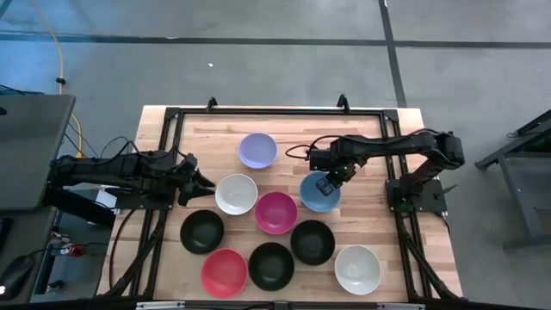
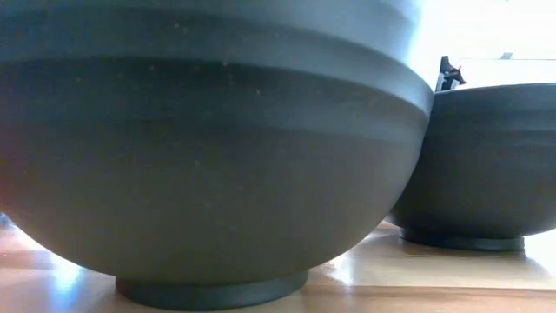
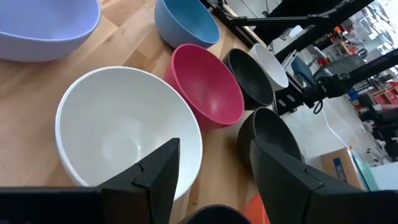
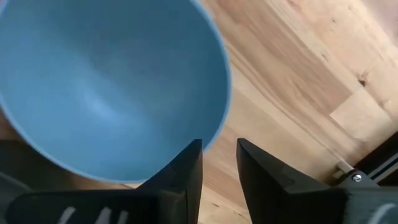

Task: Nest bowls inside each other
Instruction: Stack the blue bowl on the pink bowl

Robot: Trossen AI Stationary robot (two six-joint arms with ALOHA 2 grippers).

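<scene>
Nine bowls stand upright on their bases on the wooden table (image 1: 379,129): lavender (image 1: 257,150), white (image 1: 236,194), magenta (image 1: 275,212), blue (image 1: 319,196), three black (image 1: 202,231) (image 1: 312,242) (image 1: 271,265), red (image 1: 224,272) and a second white (image 1: 357,269). My right gripper (image 4: 219,155) points down over the blue bowl's (image 4: 106,87) rim. It is open, with one finger above the bowl's inside and the other above the table outside. My left gripper (image 3: 214,165) waits open at the table's left, beside the first white bowl (image 3: 118,124).
A black metal frame (image 1: 258,112) runs round the table top. The bowls stand close together in the table's middle and near part. Two black bowls (image 2: 208,156) (image 2: 486,165) fill the low view. Bare wood lies along the far edge, beyond the lavender bowl.
</scene>
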